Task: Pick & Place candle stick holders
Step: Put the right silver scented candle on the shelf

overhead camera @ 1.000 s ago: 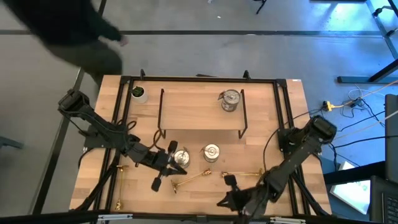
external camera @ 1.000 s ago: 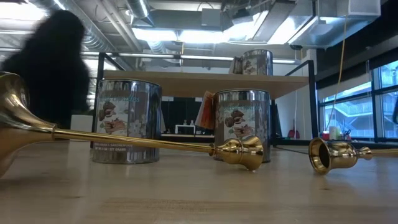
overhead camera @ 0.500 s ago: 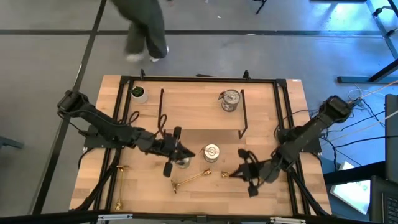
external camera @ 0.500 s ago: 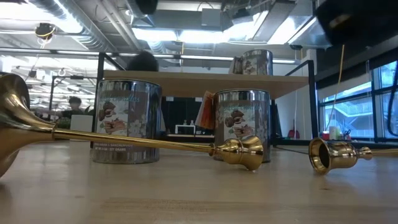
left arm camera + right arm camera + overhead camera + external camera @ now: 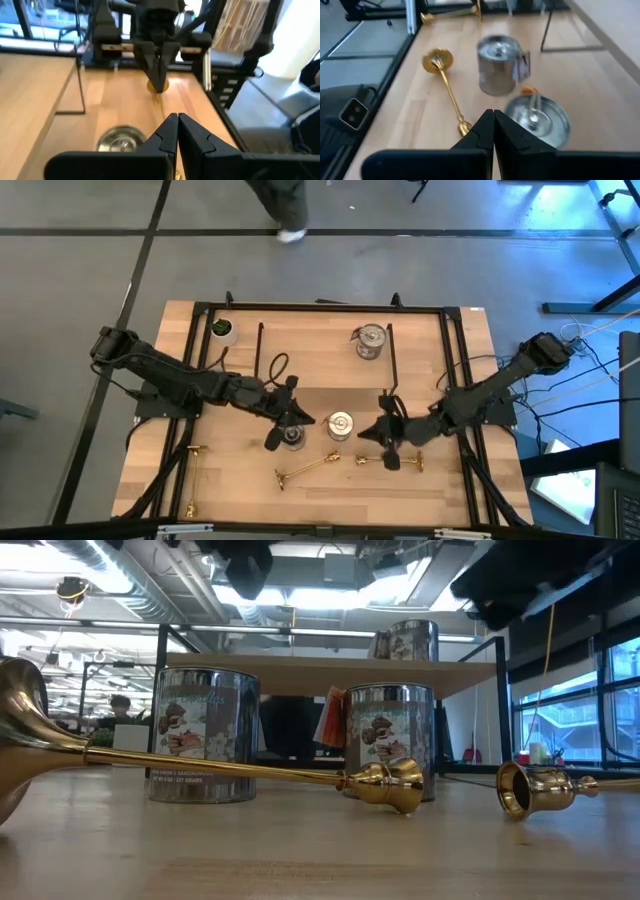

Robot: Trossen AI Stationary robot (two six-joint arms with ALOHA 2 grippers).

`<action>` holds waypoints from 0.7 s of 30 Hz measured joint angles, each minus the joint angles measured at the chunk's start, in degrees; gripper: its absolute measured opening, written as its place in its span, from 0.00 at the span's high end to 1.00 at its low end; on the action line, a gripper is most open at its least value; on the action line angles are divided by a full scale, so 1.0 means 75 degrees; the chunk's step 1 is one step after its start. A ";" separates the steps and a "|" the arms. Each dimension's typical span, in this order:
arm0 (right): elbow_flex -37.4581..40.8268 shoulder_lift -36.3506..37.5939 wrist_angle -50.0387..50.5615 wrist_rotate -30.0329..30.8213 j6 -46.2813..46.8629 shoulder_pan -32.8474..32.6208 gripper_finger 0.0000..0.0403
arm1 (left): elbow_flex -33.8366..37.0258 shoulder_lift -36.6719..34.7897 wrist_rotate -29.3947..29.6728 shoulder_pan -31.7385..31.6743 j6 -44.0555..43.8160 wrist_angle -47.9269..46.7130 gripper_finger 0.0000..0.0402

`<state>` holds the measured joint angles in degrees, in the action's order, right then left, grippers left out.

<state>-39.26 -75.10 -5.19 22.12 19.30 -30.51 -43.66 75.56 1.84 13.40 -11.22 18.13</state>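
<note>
My left gripper (image 5: 288,412) hangs over the middle of the table (image 5: 440,490), fingers pressed together with nothing between them; the left wrist view shows the two tips (image 5: 176,131) meeting in a thin seam. Just beneath it, toward six o'clock, sits one silvery cup (image 5: 291,438). Its neighbour, the second silvery cup (image 5: 341,424), stands at three o'clock from there, between my two grippers.

My right gripper (image 5: 385,430) comes in from the three o'clock side, fingers closed as well and empty; in the right wrist view the tips (image 5: 492,131) sit flush above a cup and a brass stick lying on the wood.

The third silvery cup (image 5: 371,340) is up on the black wire rack (image 5: 392,370), at twelve o'clock from the others.

Gold sticks: one gold stick (image 5: 305,470) lies at six o'clock of the centre cup, another gold stick (image 5: 400,461) lies under my right gripper, and the third gold stick (image 5: 192,480) runs along the table's nine o'clock edge.

A small potted plant (image 5: 222,330) sits at the eleven o'clock corner.
</note>
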 joint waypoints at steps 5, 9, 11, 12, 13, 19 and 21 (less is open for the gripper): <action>-0.0862 -0.0006 0.1556 -0.1166 0.0764 0.0949 0.86 | -0.0105 -0.0092 0.0197 -0.0168 0.0500 -0.0603 0.99; -0.1709 -0.0069 0.2854 -0.1388 0.1075 0.1141 0.73 | -0.0102 -0.0095 0.0013 -0.0139 0.0828 -0.1154 0.99; -0.2128 -0.0139 0.3361 -0.1452 0.1249 0.1170 0.65 | -0.0102 -0.0092 0.0012 -0.0072 0.0856 -0.1418 0.99; -0.2310 -0.0159 0.3709 -0.1457 0.1305 0.1170 0.61 | -0.0102 -0.0092 -0.0001 -0.0034 0.0855 -0.1517 0.99; -0.2519 -0.0242 0.3895 -0.1465 0.1315 0.1170 0.57 | -0.0102 -0.0092 -0.0006 0.0006 0.0852 -0.1589 0.99; -0.3311 -0.0978 0.4271 -0.2056 0.1689 0.1155 0.42 | -0.0102 -0.0092 -0.0002 0.0335 0.0907 -0.1730 0.99; -0.3521 -0.1400 0.4479 -0.2302 0.1856 0.1155 0.39 | -0.0102 -0.0092 -0.0001 0.0420 0.0922 -0.1763 0.99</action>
<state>-65.67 -85.60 28.40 4.86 33.22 -21.85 -44.42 74.87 1.83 16.55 -4.31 4.90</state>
